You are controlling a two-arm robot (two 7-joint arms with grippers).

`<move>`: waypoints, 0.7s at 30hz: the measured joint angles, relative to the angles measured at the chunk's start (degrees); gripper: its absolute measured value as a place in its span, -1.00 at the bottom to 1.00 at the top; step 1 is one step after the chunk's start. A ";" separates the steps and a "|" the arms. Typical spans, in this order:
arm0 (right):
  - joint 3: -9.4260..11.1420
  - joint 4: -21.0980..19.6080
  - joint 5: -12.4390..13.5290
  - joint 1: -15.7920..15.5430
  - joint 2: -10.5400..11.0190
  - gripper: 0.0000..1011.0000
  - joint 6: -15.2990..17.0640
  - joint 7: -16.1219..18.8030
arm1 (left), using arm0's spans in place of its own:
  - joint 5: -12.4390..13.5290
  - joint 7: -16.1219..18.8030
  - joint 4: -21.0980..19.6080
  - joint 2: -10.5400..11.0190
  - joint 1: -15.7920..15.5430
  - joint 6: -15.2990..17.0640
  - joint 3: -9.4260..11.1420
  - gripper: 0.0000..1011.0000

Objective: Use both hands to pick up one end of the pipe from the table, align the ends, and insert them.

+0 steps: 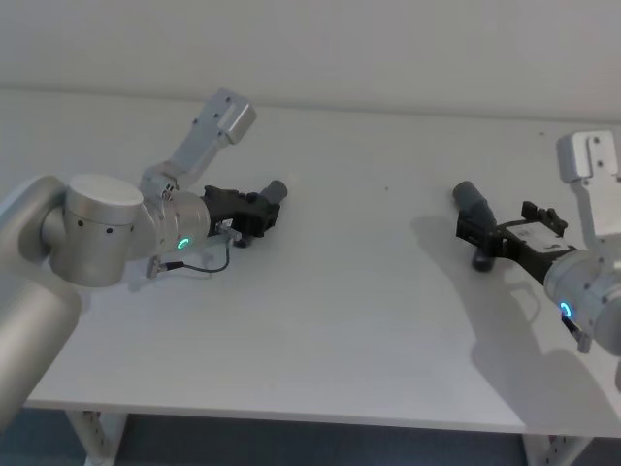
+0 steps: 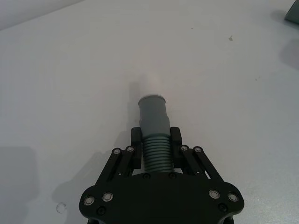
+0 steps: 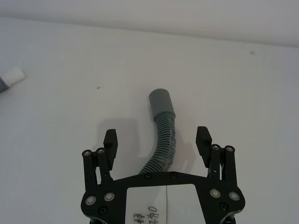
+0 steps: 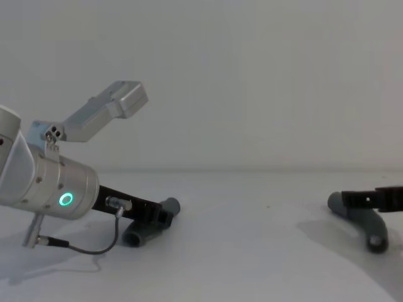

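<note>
left hand (image 2: 155, 139) pinching ribbed middle of grey-cuffed pipe piece (image 2: 153, 112), right hand (image 3: 157, 139) spread astride bent, ribbed plain-cuff pipe piece (image 3: 161, 105), matte white table (image 1: 369, 291)

Left hose piece (image 2: 153, 114): rear end hidden under body of left gripper (image 2: 156, 135).
Right hose piece (image 3: 161, 102): near end hidden behind body of right gripper (image 3: 157, 135).
Right gripper, chest view: cut off at the edge.

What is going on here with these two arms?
The left tool is shut on the ribbed middle of the dark grey hose piece with a grey cuff. The right tool is open around the other dark grey hose piece with a plain cuff, not gripping it. The two pieces are far apart on the white table.
</note>
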 joint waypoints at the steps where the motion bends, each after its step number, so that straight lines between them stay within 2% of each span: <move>1: -0.04 0.18 0.00 0.19 -0.12 0.98 0.27 -0.08 | 0.00 0.00 0.00 0.00 0.00 0.00 0.00 -0.31; 9: -0.63 3.12 -0.93 2.53 -1.39 0.98 2.24 -0.94 | 0.01 0.00 0.00 0.00 0.00 0.00 0.00 -0.31; 21: -1.42 7.81 -2.53 5.33 -2.52 0.98 2.44 -1.58 | 0.01 0.00 0.00 0.00 0.00 0.01 0.00 -0.31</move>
